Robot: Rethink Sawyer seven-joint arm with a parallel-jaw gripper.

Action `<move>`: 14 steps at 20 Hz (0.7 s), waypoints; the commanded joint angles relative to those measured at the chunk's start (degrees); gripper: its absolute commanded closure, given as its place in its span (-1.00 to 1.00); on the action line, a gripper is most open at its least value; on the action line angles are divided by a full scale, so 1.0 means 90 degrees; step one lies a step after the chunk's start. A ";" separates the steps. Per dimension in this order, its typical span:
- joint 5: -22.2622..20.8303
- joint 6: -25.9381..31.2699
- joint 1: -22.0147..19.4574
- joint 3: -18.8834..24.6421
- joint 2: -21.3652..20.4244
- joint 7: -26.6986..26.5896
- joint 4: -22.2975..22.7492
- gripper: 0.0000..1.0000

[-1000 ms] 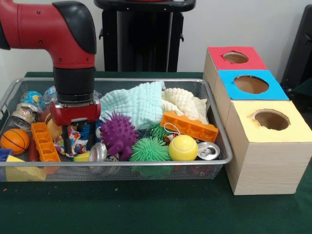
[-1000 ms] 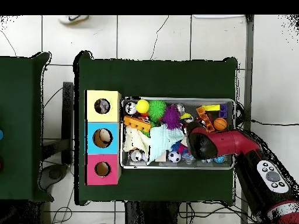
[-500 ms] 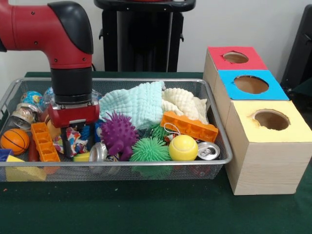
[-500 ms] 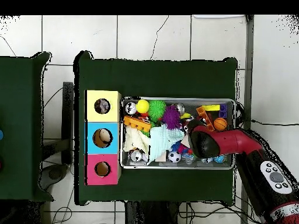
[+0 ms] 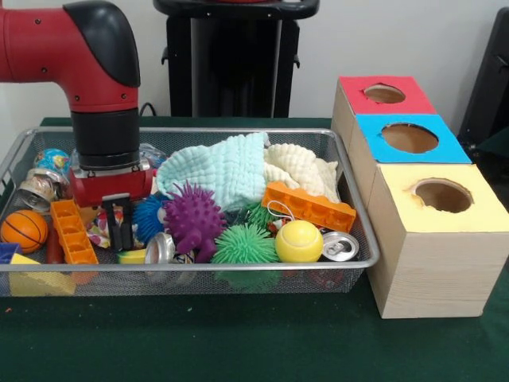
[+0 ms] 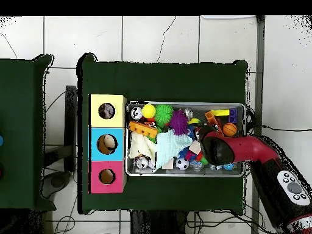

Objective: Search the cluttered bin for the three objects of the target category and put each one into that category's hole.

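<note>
In the front view the wire mesh bin (image 5: 350, 208) is the landmark: at its left end a mini basketball (image 5: 23, 229) and an upright orange toy block (image 5: 72, 231) crowd the wall, and just right of them the gripper (image 5: 119, 231) reaches down into the clutter with its black fingers drawn close together, nothing visibly between them. Right of it sit a purple spiky ball (image 5: 195, 218), a green spiky ball (image 5: 244, 243) and a yellow tennis ball (image 5: 299, 240) against the bin's front rim. Past the bin's right rim, across a thin gap, stands the row of boxes with yellow (image 5: 442, 195), blue (image 5: 409, 138) and red (image 5: 385, 94) holes, open from above.
</note>
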 commanded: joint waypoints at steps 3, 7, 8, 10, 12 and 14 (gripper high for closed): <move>-0.0192 0.0919 -0.0093 0.0489 0.0223 -0.1765 0.0150 1.00; -0.0416 0.0684 -0.0130 0.0571 0.0155 -0.1792 0.0238 1.00; -0.0359 0.0744 -0.0088 0.0567 0.0041 -0.1713 0.0290 1.00; -0.0325 0.0866 0.0013 0.0573 -0.0192 -0.1720 0.0353 1.00; -0.0243 0.1025 0.0051 0.0617 -0.0397 -0.1811 0.0418 1.00; -0.0110 0.1223 0.0022 0.0723 -0.0445 -0.1978 0.0405 1.00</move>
